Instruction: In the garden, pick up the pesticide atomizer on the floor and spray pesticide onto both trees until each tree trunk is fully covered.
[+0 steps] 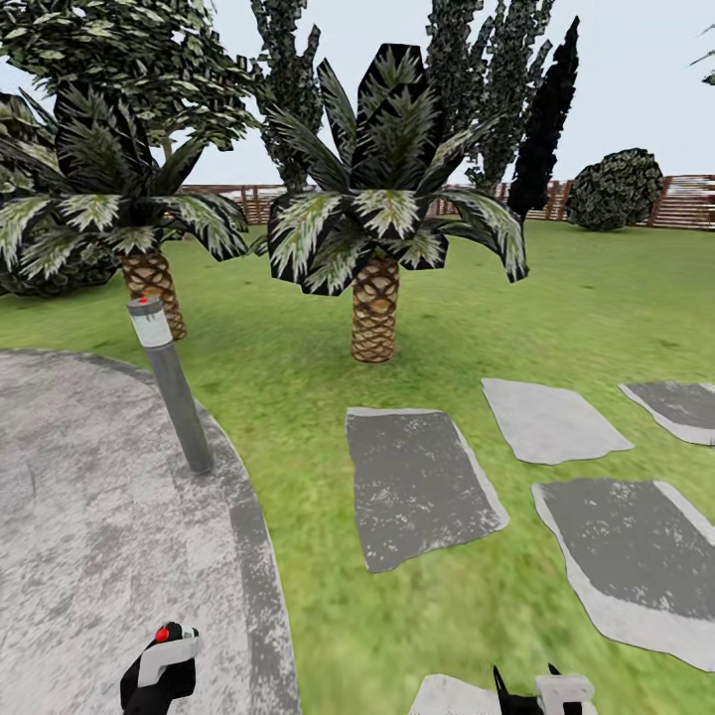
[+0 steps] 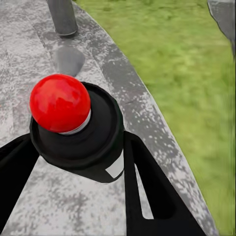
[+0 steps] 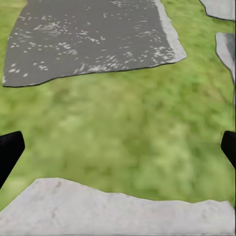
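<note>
The left gripper [image 2: 73, 162] is seen in the left wrist view with its two black fingers [image 2: 147, 191] closed against the pesticide atomizer [image 2: 76, 130]; the atomizer's black body sits between the fingers, and its red round cap [image 2: 60, 103] stands out ahead of them; in the head view the same left gripper [image 1: 159, 670] is seen low over the grey paved path [image 1: 89, 526], with the atomizer's red cap [image 1: 162, 634] showing at its top. Beyond the left fingers a grey bollard [image 2: 62, 15] is planted on the paving near its curved edge; in the head view this bollard [image 1: 171, 385] is shown leaning, with a small red dot on its top.

The right gripper [image 3: 118, 147] is held wide apart, with nothing between its black fingers [image 3: 9, 150]; below and ahead of them the green lawn [image 3: 123, 118] is spread; a dark stepping slab [image 3: 93, 37] lies farther ahead of the fingers, and a pale slab [image 3: 113, 209] lies just under them.

In the head view two short palms [image 1: 375, 298] with scaly brown trunks stand on the lawn [image 1: 556, 298]; a brown slatted fence [image 1: 685, 202] is seen behind; the thick grey-beige tree trunks cannot be made out.
</note>
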